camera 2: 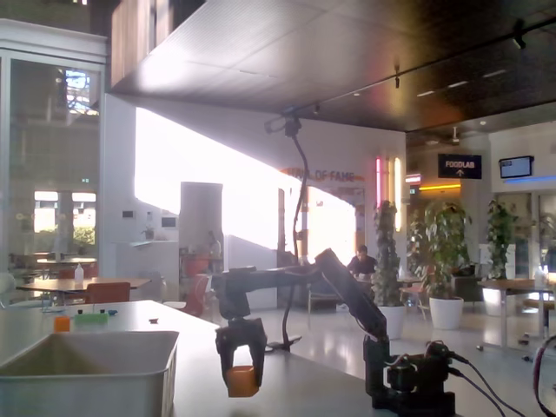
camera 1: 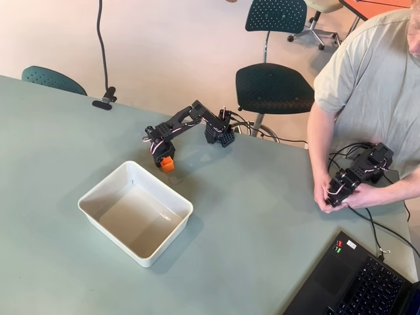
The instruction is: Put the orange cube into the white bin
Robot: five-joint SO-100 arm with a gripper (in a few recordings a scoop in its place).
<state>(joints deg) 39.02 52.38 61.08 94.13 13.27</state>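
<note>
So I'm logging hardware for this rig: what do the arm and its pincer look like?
The arm is black throughout, built of blocky links on a black base, with thin dark cables running off it. Its pincer has two black fingers.

A bright orange cube [camera 1: 167,164], a white bin [camera 1: 136,212], a black claw [camera 1: 163,159], and a grey-green table [camera 1: 262,216].

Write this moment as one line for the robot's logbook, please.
gripper: shut on orange cube | cube: lifted, just outside white bin | bin: no cube inside | step: carry over rim
</note>
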